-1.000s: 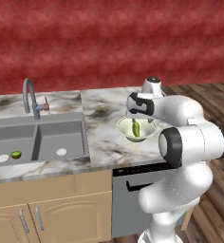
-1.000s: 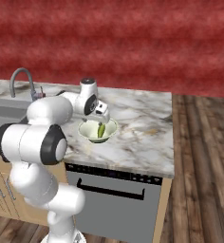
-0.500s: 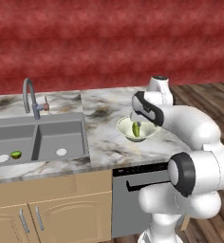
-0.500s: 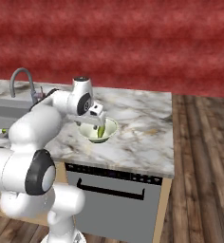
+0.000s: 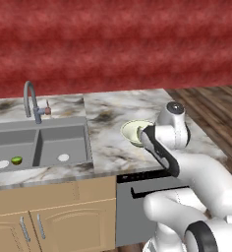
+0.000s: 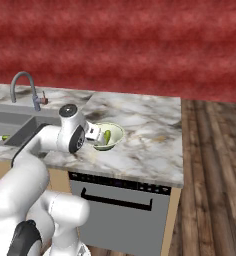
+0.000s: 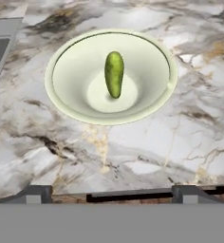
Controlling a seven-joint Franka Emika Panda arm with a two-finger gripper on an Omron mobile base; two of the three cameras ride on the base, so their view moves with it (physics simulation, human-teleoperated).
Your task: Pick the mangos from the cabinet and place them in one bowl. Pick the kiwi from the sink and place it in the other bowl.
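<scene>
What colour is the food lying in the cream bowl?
Green, a long oval pickle in the bowl; the hand view shows it best.

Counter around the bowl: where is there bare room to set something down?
Bare marble lies right of the bowl toward the counter's floor-side end, and behind it toward the red wall. Left is tighter: the sink, holding a kiwi.

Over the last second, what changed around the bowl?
The arm swung: its hand, which hung over the cream bowl, pulled back toward the counter's front edge, and the elbow dropped low. The fingers are spread wide with nothing between them. The green pickle lies alone in the bowl as before; bowl, kiwi in the sink and faucet have not moved.
</scene>
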